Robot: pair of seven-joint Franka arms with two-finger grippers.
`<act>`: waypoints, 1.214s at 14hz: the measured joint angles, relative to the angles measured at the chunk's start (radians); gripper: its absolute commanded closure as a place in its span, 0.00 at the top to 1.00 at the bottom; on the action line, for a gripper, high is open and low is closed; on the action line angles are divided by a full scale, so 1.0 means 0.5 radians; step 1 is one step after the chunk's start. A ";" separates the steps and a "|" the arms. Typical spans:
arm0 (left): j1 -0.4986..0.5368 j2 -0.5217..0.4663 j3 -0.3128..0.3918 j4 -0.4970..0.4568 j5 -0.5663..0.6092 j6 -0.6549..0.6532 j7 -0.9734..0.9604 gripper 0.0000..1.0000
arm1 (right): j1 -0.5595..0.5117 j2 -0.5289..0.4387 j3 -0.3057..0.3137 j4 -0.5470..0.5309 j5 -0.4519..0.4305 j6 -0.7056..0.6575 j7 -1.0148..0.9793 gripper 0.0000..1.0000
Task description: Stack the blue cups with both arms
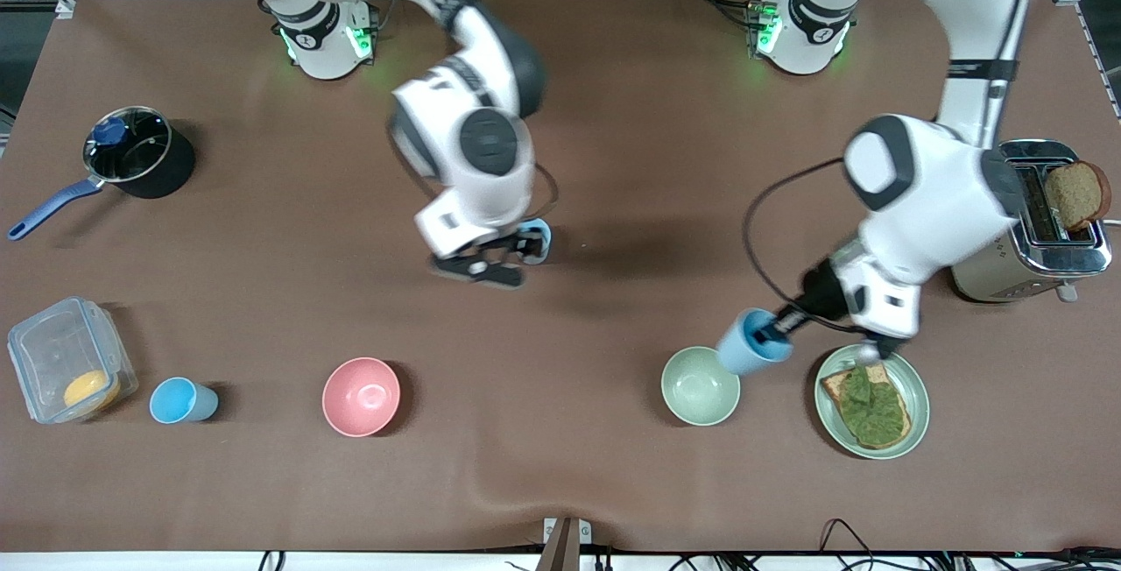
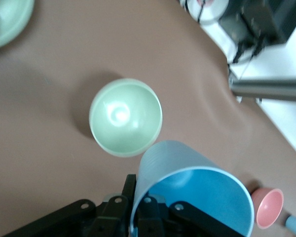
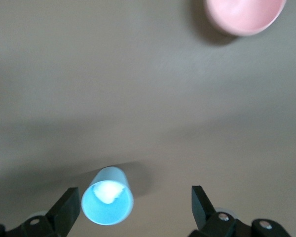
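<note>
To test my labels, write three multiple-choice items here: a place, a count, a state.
1. The lone blue cup stands: A in a pot; B between the clear container and the pink bowl; C on a toaster.
2. Blue cups in the front view: A one; B three; C five.
3. The left gripper is: A open; B shut on bread; C shut on the held blue cup.
Key: B, both flank it; B, the third blue cup sits by the open right gripper; C, it clamps the rim.

Pink bowl (image 1: 361, 396); green bowl (image 1: 700, 385); toaster (image 1: 1042, 229); saucepan (image 1: 136, 155); container (image 1: 66, 359).
</note>
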 measured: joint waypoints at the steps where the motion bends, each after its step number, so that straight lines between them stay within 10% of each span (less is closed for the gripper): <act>1: -0.074 0.002 -0.001 -0.004 0.093 0.000 -0.107 0.00 | -0.120 -0.059 -0.004 0.004 0.052 -0.067 -0.194 1.00; 13: -0.935 0.123 -0.006 -0.023 0.730 -0.001 -0.962 0.00 | -1.134 -0.320 -0.011 -0.023 0.087 -0.396 -1.754 1.00; 17: -1.031 0.206 -0.003 -0.021 0.739 0.000 -0.962 0.00 | -1.136 -0.664 -0.005 -0.559 0.086 -0.060 -1.756 1.00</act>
